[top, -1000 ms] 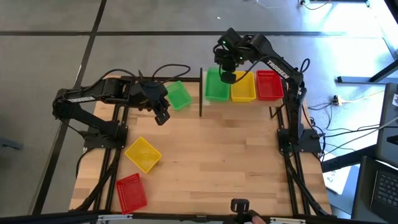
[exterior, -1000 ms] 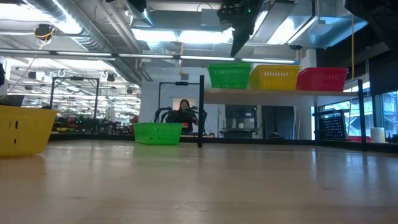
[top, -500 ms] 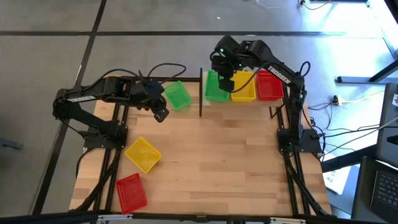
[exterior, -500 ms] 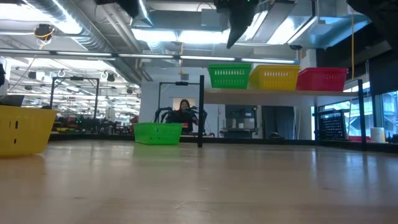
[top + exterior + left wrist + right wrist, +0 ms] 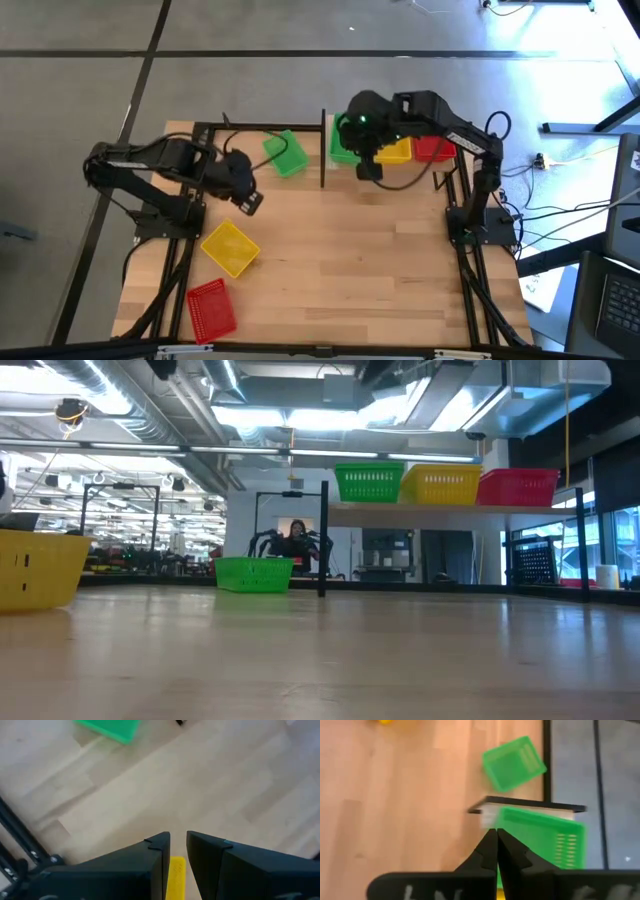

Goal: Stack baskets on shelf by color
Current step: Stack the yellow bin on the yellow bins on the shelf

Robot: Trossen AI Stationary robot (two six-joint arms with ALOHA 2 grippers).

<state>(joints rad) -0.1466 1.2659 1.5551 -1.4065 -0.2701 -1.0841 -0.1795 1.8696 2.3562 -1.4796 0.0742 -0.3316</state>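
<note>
Both hands have shifted since a second ago: the right hand (image 5: 369, 170) has drawn back from over the shelf to its near side, and the left hand (image 5: 248, 203) has pulled away from the loose green basket toward the table's left edge.

High view. Shelf (image 5: 331, 160) at the table's far edge, right of centre, dark post at its left end. On it, left to right: green basket stack (image 5: 343, 148), yellow basket stack (image 5: 396, 152), red basket stack (image 5: 431, 148), all partly covered by the right arm; how many per stack cannot be told. Loose green basket (image 5: 285, 153) on the table near the far edge, just left of the post, turned askew, nothing inside. Loose yellow basket (image 5: 231, 247) near the left edge, empty. Loose red basket (image 5: 211, 308) at the near left corner, empty.

Low view. Three basket stacks side by side on the raised shelf; loose green basket on the table to the left of the post; yellow one at the left margin. A person sits in the room beyond the table.

Left wrist view. Left hand's fingers (image 5: 158, 851) slightly parted, holding nothing; yellow basket glimpsed between them.

Right wrist view. Right hand's fingers (image 5: 490, 854) pressed together, empty; green stack and loose green basket ahead.
</note>
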